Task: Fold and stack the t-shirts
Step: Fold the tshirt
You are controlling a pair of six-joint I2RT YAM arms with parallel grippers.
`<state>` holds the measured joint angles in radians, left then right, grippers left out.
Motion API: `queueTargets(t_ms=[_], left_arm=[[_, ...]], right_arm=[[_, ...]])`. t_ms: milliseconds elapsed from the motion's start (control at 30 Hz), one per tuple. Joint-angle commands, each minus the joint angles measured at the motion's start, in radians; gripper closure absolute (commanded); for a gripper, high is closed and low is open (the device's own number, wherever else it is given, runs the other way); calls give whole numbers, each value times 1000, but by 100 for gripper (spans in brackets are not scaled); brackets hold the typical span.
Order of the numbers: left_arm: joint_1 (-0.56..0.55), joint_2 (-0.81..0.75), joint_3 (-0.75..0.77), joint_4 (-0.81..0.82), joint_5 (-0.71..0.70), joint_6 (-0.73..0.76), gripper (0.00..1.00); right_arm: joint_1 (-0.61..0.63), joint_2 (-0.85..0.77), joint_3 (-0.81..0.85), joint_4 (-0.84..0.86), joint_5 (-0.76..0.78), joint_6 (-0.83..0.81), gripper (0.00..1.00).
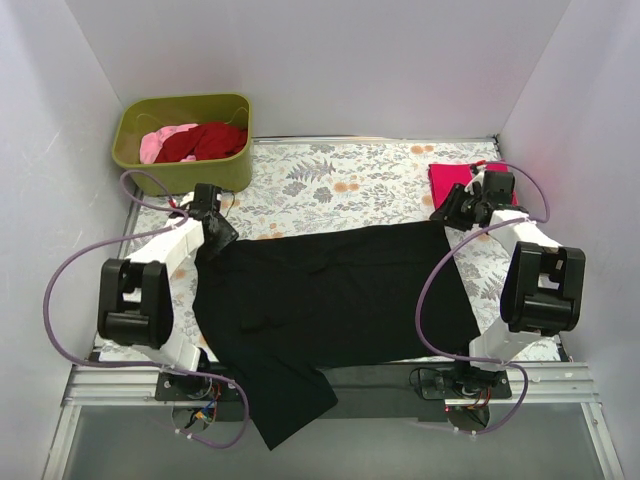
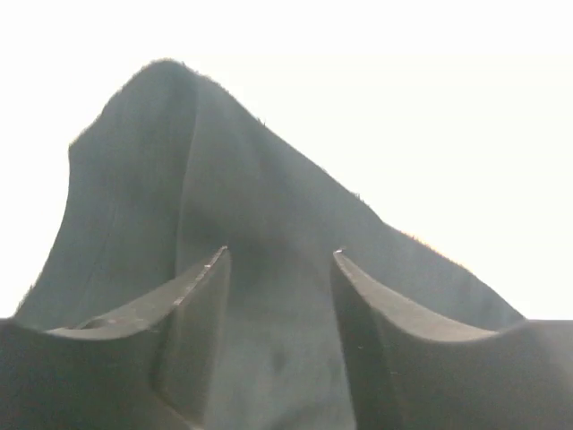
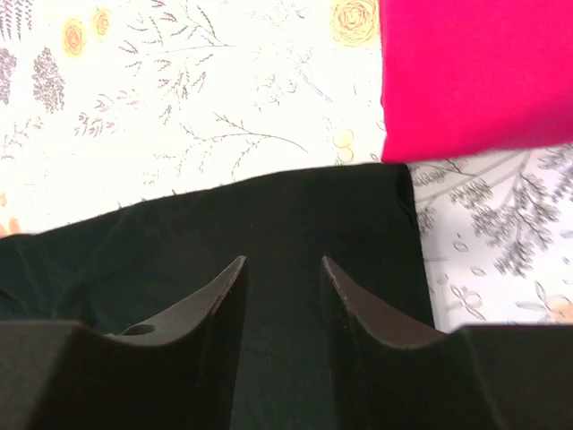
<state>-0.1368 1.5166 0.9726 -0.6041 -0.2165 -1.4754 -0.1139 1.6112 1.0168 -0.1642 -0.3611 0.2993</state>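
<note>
Across the floral tabletop point(image 1: 330, 185) a black cotton t-shirt point(image 1: 330, 295) lies spread, unfolded. Left fingers point(image 2: 201, 296) and right fingers point(image 3: 219, 305) stand parted over its far edge; pinching it likely comes next.

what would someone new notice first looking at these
The black t-shirt dominates, spread across the middle of the floral table cloth with one part hanging over the near edge. The left gripper and right gripper sit open at its far corners. Next come the folded magenta-pink t-shirt at far right and the olive-green tub at far left.
</note>
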Motion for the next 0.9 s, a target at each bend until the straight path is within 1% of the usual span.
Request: queueTargets(t_ms=[0, 67, 200, 233, 300, 333, 400, 467, 567, 700, 733, 800, 833, 867], left_arm=[[35, 68, 72, 136, -23, 70, 55], [49, 135, 87, 136, -21, 70, 58], [91, 195, 69, 101, -23, 34, 62], [117, 197, 57, 95, -24, 21, 62], [135, 171, -1, 105, -21, -2, 62], [194, 160, -26, 115, -15, -6, 62], [242, 131, -83, 147, 2, -16, 62], [265, 129, -106, 168, 8, -14, 62], [293, 154, -98, 191, 28, 20, 58], [295, 151, -45, 231, 77, 76, 49], [293, 136, -34, 237, 92, 82, 43], [293, 113, -14, 241, 103, 107, 38], [293, 76, -3, 239, 111, 116, 33], [292, 57, -2, 237, 127, 125, 31]], right_arm=[[5, 42, -15, 113, -61, 29, 63], [2, 65, -23, 137, -64, 35, 64], [-30, 125, -55, 196, -84, 60, 66], [-39, 140, -63, 216, -87, 64, 66], [-67, 153, -87, 230, -101, 78, 66], [-75, 165, -95, 236, -102, 80, 66], [-98, 174, -115, 250, -102, 95, 66], [-116, 190, -132, 256, -104, 112, 66], [-124, 197, -142, 258, -105, 113, 66], [-125, 158, -146, 258, -122, 100, 66], [-124, 132, -144, 258, -124, 97, 66], [-121, 104, -135, 252, -130, 89, 66], [-118, 76, -124, 252, -140, 77, 66], [-106, 63, -115, 249, -147, 69, 66]])
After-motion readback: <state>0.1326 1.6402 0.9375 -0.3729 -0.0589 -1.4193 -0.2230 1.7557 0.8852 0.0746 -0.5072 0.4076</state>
